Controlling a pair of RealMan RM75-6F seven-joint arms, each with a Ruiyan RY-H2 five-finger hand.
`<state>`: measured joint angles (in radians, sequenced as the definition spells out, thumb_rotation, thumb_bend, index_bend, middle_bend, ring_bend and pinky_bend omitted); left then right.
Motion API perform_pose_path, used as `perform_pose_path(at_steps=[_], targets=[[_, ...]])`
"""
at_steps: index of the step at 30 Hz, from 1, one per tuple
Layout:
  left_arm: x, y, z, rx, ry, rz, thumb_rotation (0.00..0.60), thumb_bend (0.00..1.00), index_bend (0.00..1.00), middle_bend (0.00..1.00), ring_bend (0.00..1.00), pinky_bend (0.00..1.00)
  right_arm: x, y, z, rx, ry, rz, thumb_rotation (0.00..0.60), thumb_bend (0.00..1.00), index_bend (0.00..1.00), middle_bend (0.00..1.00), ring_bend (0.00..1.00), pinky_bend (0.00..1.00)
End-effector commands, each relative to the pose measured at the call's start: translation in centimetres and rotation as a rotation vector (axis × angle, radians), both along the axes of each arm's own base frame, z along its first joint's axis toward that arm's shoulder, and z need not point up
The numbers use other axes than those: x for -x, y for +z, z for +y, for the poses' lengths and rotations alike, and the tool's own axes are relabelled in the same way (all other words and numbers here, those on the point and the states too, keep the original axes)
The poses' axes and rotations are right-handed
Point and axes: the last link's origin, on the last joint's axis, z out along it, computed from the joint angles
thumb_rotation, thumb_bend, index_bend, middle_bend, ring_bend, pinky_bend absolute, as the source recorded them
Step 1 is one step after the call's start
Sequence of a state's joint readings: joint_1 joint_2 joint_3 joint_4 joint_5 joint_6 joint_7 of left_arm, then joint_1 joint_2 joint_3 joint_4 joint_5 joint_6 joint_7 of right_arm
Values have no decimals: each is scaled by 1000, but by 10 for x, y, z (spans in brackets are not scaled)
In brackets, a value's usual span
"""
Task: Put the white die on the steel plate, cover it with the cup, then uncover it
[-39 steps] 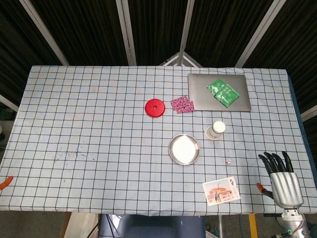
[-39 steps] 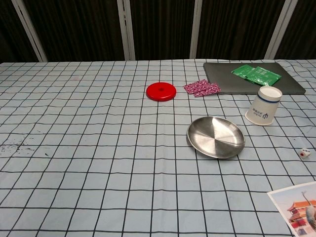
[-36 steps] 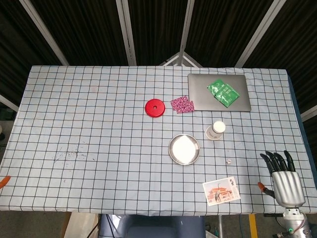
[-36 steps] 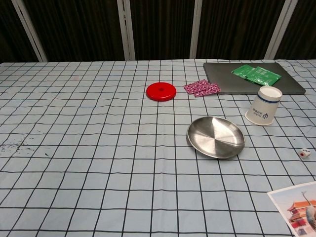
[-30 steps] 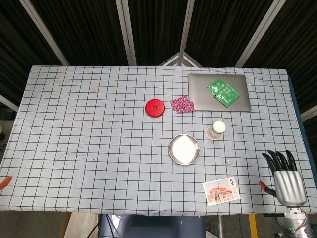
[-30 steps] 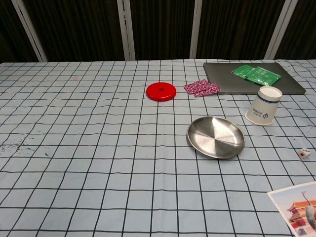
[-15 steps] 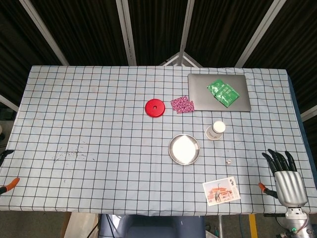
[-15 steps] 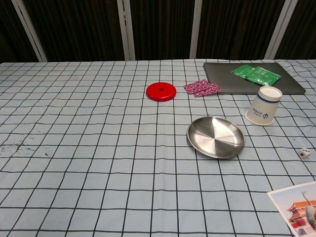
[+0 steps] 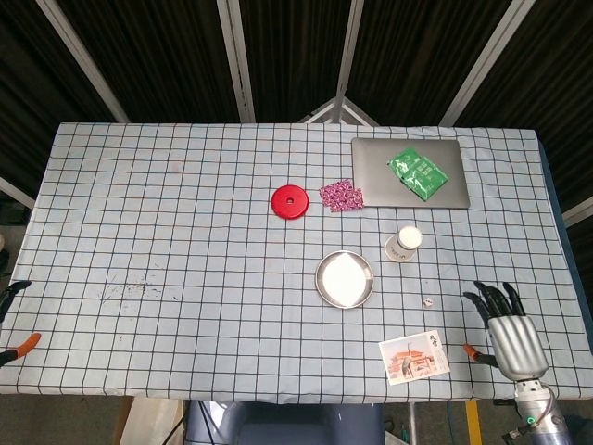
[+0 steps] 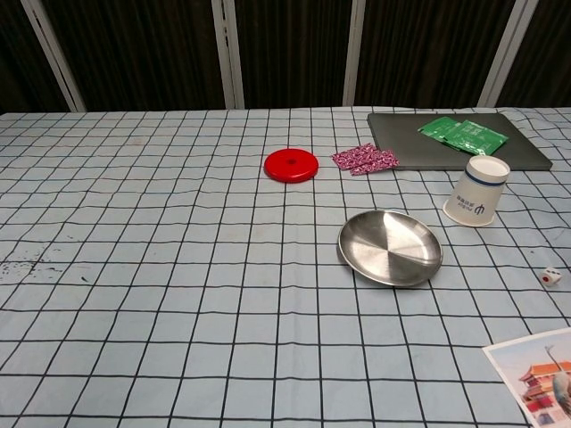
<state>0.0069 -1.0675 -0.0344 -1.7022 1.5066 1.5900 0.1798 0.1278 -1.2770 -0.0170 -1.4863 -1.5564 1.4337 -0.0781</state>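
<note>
The small white die (image 9: 427, 302) (image 10: 550, 277) lies on the checked cloth, right of the steel plate (image 9: 345, 279) (image 10: 390, 247). Behind it the white paper cup (image 9: 403, 245) (image 10: 478, 191) stands upside down. My right hand (image 9: 503, 326) hovers near the front right edge, fingers spread, holding nothing, a short way right of the die. Only a dark fingertip and an orange tip of my left hand (image 9: 13, 320) show at the far left edge. Neither hand shows in the chest view.
A red disc (image 9: 289, 201) (image 10: 290, 164) and a pink patterned packet (image 9: 339, 195) (image 10: 363, 159) lie behind the plate. A grey laptop (image 9: 410, 172) (image 10: 455, 141) carries a green packet (image 9: 417, 173). A picture card (image 9: 413, 357) (image 10: 540, 373) lies at the front right.
My right hand has shifted left, toward the die, fingers still spread. Bits of my left hand have crept into view at the left edge. Nothing on the table has moved.
</note>
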Motion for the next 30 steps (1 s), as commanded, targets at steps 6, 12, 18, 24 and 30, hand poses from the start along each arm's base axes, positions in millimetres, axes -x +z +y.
perform_pose_path(at_steps=[6, 12, 18, 24, 30], targets=[[0, -3, 3, 3, 8, 9, 600, 227, 227, 0, 0, 128, 10, -24, -29, -84, 96, 82, 600, 112, 298, 125, 132, 0], [-1, -6, 3, 6, 10, 21, 600, 227, 227, 0, 0, 128, 14, -29, -45, -128, 117, 118, 600, 112, 311, 125, 132, 0], [-2, -10, 5, 11, 15, 36, 600, 227, 227, 0, 0, 128, 16, -35, -60, -186, 143, 181, 600, 114, 311, 125, 133, 0], [-2, -14, 6, 13, 20, 51, 600, 227, 227, 0, 0, 128, 18, -37, -73, -210, 195, 251, 600, 154, 312, 125, 133, 0], [-3, -17, 6, 12, 27, 64, 600, 227, 227, 0, 0, 128, 16, -39, -80, -235, 223, 243, 600, 191, 315, 125, 133, 0]])
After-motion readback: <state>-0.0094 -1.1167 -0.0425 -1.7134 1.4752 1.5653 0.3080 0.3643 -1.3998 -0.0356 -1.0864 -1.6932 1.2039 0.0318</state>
